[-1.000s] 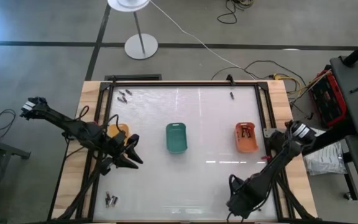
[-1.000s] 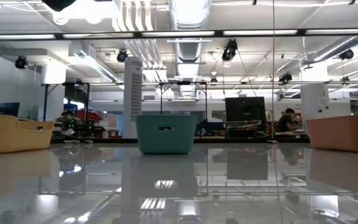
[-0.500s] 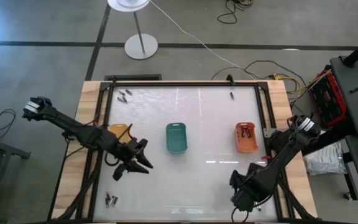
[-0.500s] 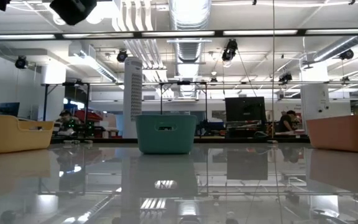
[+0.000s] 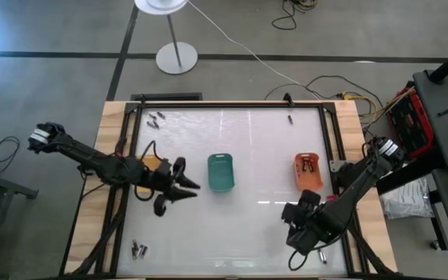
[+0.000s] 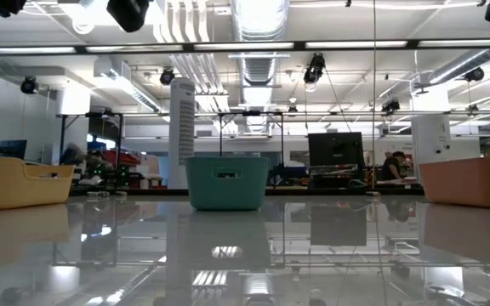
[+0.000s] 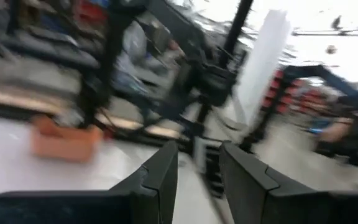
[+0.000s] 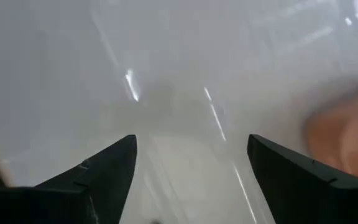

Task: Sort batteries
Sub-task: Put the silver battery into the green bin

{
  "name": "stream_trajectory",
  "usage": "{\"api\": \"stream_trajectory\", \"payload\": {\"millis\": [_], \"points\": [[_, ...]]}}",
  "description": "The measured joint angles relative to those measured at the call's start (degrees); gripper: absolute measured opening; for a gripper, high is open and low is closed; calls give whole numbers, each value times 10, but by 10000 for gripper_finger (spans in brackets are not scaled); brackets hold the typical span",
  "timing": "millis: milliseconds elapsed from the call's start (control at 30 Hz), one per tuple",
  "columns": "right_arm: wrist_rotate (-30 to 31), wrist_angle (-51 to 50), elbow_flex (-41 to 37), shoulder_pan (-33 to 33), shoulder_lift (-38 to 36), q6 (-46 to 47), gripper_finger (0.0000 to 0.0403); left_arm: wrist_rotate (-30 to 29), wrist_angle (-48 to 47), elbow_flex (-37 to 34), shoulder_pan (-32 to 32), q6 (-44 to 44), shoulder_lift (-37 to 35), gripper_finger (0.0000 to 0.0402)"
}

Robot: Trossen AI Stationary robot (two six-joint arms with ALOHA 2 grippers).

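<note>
My left gripper (image 5: 187, 189) hangs level above the table between the yellow tray (image 5: 151, 162) and the green tray (image 5: 221, 172), pointing at the green one. Its fingers (image 7: 160, 177) stand close together with nothing between them. My right gripper (image 5: 298, 222) points down over bare table just near of the orange tray (image 5: 308, 173). It is open with nothing between its fingers (image 8: 191, 168). Loose batteries lie at the far left (image 5: 155, 119), at the near left (image 5: 138, 250) and singly at the far edge (image 5: 290, 119). Others lie in the orange tray. My left gripper holds nothing between its two fingers, which reach out level toward the table's right.
The three trays stand in a row across the table's middle, seen in the low view as yellow (image 6: 15, 183), green (image 6: 226, 181) and orange (image 6: 470, 181). A dark frame (image 5: 327, 140) borders the white tabletop. A lamp stand (image 5: 176, 57) is on the floor beyond the far edge.
My left gripper has travelled from beside the yellow tray toward the table's right, closing on the green tray, and has rolled somewhat. My right gripper has risen from the near edge and shifted toward the far edge and the orange tray, turning as it went.
</note>
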Motion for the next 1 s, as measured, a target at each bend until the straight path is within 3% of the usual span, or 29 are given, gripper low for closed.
{"api": "stream_trajectory", "payload": {"millis": [167, 333, 600, 767, 1000], "points": [[61, 22, 0, 20, -1, -22, 325, -98, -17, 0, 1, 15, 7, 100], [101, 23, -2, 50, -3, -24, 324, -188, -15, 0, 2, 15, 14, 100], [139, 26, -4, 99, -3, -10, 309, -196, -4, 0, 4, -52, 9, 100], [115, 7, -30, 104, -17, 25, 313, -213, -5, 0, 4, -109, 6, 100], [62, 17, -132, 105, -117, 51, 293, -219, 6, 0, 4, -107, 4, 100]]}}
